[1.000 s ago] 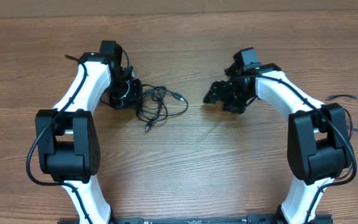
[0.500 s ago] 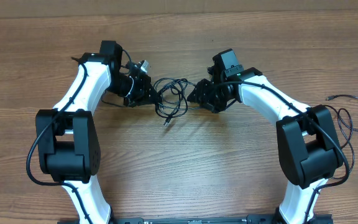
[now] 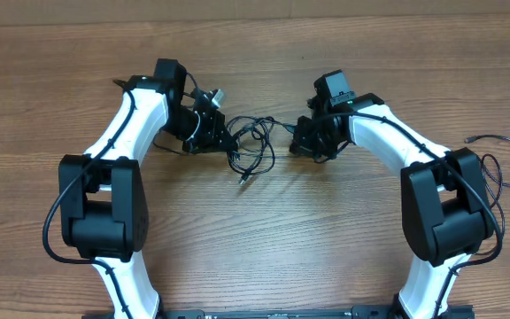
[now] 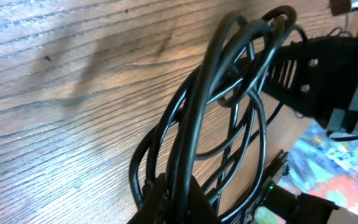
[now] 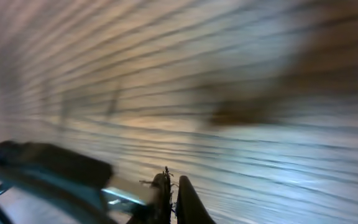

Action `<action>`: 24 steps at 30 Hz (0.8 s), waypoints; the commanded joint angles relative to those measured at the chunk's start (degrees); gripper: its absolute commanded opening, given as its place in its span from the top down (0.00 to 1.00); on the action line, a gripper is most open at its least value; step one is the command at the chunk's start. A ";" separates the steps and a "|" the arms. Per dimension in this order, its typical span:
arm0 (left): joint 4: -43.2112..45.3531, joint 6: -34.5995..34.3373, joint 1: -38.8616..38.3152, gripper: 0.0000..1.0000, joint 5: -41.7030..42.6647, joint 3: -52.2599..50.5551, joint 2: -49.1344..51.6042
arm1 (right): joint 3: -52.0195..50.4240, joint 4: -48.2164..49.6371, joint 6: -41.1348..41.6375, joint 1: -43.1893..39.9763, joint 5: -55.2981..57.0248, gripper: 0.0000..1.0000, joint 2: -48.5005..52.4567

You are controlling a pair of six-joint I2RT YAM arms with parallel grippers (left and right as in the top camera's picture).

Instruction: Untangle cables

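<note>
Seen from above, the cables (image 3: 253,149) are held up as one knotted bunch over the table (image 3: 255,257), approx 12 o'clock of its centre, btwn the two arms. One plug (image 3: 244,178) sticks out of the bunch at 6 o'clock.

The left pincer (image 3: 222,136) sits at 9 o'clock of the bunch, clenched on it. Its wrist cam shows the fingertips (image 4: 166,202) pinched tight w/ several loops (image 4: 229,93) fanning up out of them.

The right pincer (image 3: 297,140) is at 3 o'clock of the bunch. One thin strand runs from the knot across to it. Its wrist cam is badly blurred, but the two fingers (image 5: 182,196) stand pressed together, no real gap. Can't tell if that strand is nipped btwn them or just runs alongside.

A single cord (image 3: 501,136) lies apart from the rest, well off at 3 o'clock near the table edge, beside the right arm's base, not touching the bunch.
</note>
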 commanded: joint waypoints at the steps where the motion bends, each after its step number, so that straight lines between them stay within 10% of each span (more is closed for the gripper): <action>1: -0.44 1.92 1.97 0.96 -9.79 -0.28 0.52 | -0.20 -2.05 -3.15 -5.35 13.64 0.96 -1.20; 13: -0.63 -0.76 2.01 0.96 -22.12 -0.28 0.52 | 0.63 -5.07 -4.81 -8.15 20.00 0.96 -1.22; 19: -0.68 -2.19 1.95 0.51 -24.22 -0.31 0.52 | 0.61 -5.07 -4.81 -7.87 19.87 0.96 -1.20; 24: -0.76 -2.21 1.97 0.46 -25.68 -0.35 0.52 | 0.61 -5.07 -5.70 -7.82 19.87 0.96 -1.20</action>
